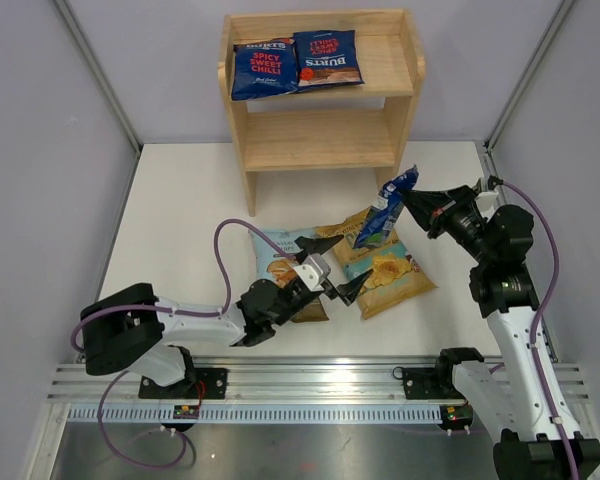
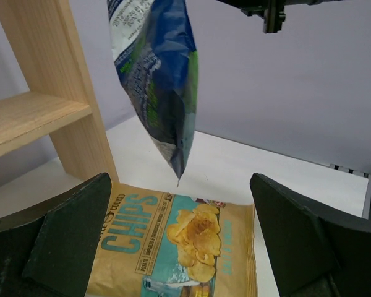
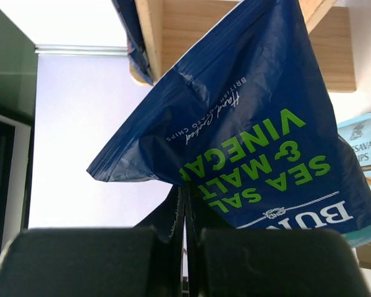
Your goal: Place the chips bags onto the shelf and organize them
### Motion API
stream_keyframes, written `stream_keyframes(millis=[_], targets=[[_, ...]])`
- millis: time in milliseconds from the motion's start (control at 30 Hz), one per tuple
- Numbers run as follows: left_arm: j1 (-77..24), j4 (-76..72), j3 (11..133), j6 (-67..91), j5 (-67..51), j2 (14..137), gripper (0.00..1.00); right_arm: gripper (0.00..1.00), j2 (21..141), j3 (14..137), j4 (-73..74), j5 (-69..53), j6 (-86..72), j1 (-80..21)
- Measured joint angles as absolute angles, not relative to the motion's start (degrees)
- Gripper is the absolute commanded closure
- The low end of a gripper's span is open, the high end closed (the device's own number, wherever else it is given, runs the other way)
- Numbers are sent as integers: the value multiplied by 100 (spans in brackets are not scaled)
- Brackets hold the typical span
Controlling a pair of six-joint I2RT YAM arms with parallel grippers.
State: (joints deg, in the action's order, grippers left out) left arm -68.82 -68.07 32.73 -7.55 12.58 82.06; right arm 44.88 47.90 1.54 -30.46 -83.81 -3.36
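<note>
Five chips bags: two red-lettered Burts bags [image 1: 264,68] flat on the shelf's [image 1: 320,140] top tier, left end; Cassava bag [image 1: 275,250] and yellow bag [image 1: 390,275] flat near the table's [image 1: 180,220] front edge; the green-lettered bag [image 1: 385,213] hangs, long axis near upright, corner down, pinched by the right gripper [image 1: 408,194]; left gripper [image 1: 338,267] spread wide, empty.

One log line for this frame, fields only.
right tool: shut on green-lettered bag, airborne | left tool: open, empty, over yellow bag | shelf top tier: two Burts bags
</note>
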Motion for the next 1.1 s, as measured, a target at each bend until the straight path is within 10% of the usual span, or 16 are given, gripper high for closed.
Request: stream_keyframes(millis=[367,733,967,1100], targets=[[-6897,-7087,3861,-738,1415,8792,1,100,4154,4803,244,-3124,-8541,-482],[-6934,-7144,4093,-687,1391,8941,66,100,4088,4788,266,-3114,-8595,-764],[-6936,-7168,4086,-604,1424,8930,80,100,4088,4724,165,-3109,-8593,-797],[-6936,-7054,4058,-449,1417,8788,82,54,4091,4720,141,-3103,-8519,-805]])
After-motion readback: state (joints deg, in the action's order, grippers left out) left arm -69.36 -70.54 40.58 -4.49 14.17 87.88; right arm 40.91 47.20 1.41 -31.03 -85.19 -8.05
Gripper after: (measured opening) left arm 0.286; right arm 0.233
